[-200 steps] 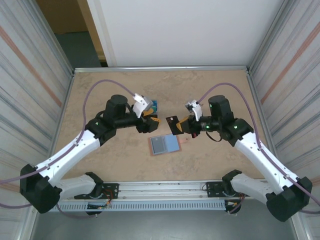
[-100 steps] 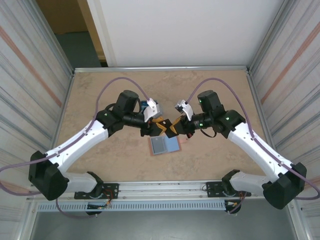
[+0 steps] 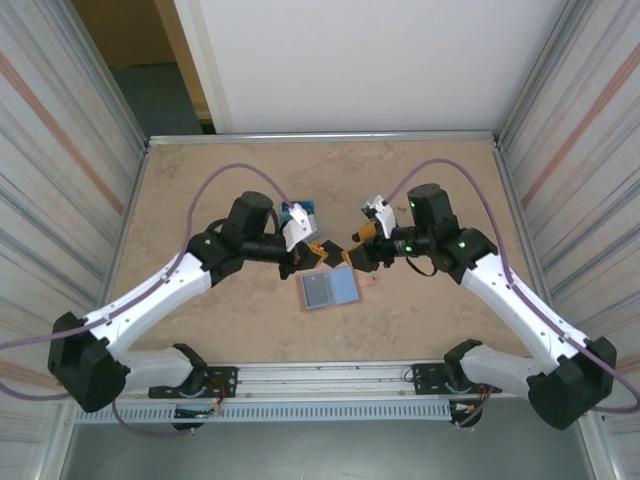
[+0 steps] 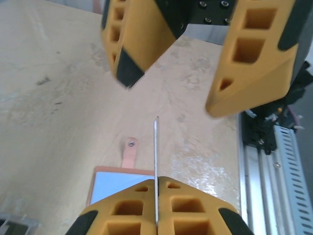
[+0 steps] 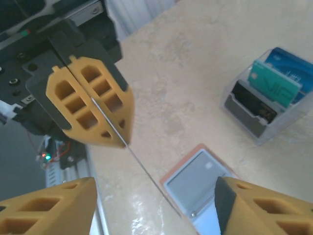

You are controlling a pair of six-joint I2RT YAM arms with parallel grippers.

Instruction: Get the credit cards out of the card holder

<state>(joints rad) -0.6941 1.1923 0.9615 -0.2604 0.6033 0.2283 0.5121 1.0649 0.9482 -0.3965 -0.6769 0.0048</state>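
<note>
The card holder (image 3: 328, 289) lies open and flat on the table, salmon-pink rimmed with a blue-grey inside (image 5: 195, 181); its snap tab (image 4: 129, 152) points away from it. A grey card face shows in one half. High above it my left gripper (image 3: 318, 252) is shut on a thin credit card (image 4: 156, 147), seen edge-on as a pale line (image 5: 146, 171). My right gripper (image 3: 352, 256) faces it with its jaws open on either side of the card's free end, not touching it. One of its yellow fingers (image 4: 254, 63) hangs close in front of the left wrist camera.
A clear plastic box (image 3: 301, 214) behind the left gripper holds upright teal and blue cards (image 5: 274, 81). The table's metal front rail (image 4: 281, 161) runs well away from the grippers. Corrugated walls close both sides.
The arms came together over the card holder. The left gripper closed on the card that the right gripper was holding, and the right gripper opened and let go.
</note>
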